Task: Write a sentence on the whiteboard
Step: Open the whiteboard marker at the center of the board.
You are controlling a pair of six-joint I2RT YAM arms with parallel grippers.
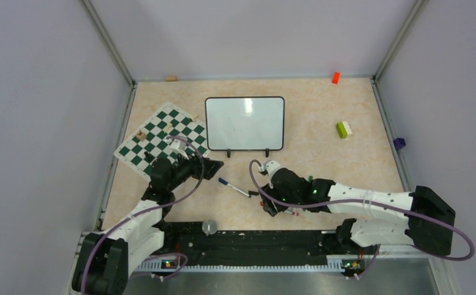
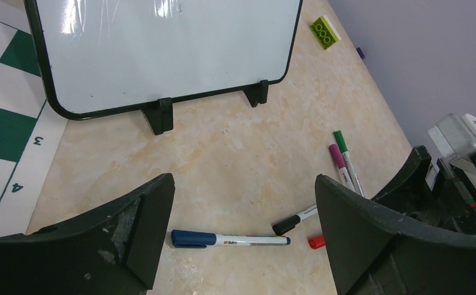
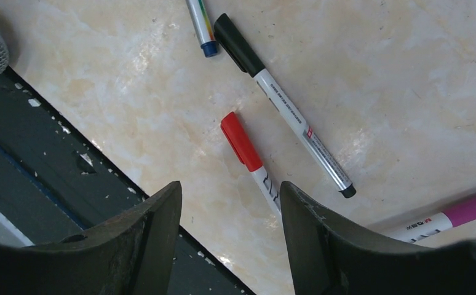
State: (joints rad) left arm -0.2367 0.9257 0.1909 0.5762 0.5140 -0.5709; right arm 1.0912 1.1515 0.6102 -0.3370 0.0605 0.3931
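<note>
Right wrist view: right claw point(image 3: 229, 190) gapes wide over a red marker point(image 3: 243, 144). Left claw point(image 2: 245, 181) spread too, facing the whiteboard point(image 2: 162, 43).

Tabletop point(image 1: 321, 163) was pale marbled beige with a glossy finish. The whiteboard point(image 1: 245, 123) stood on its two black feet toward the far side. A checkered chess mat point(image 1: 155, 138) lay flat at its left, close against the board. Loose markers lay near the front: blue-capped point(image 2: 229, 239), black-capped point(image 3: 281, 101) and red-capped point(image 3: 248, 153), with pink point(image 2: 340, 166) and green point(image 2: 348, 161) side by side. A green-and-white brick point(image 1: 344, 129) sat well right of the board. An orange block point(image 1: 335, 77) and a small wooden piece point(image 1: 171, 78) sat at the far edge.
</note>
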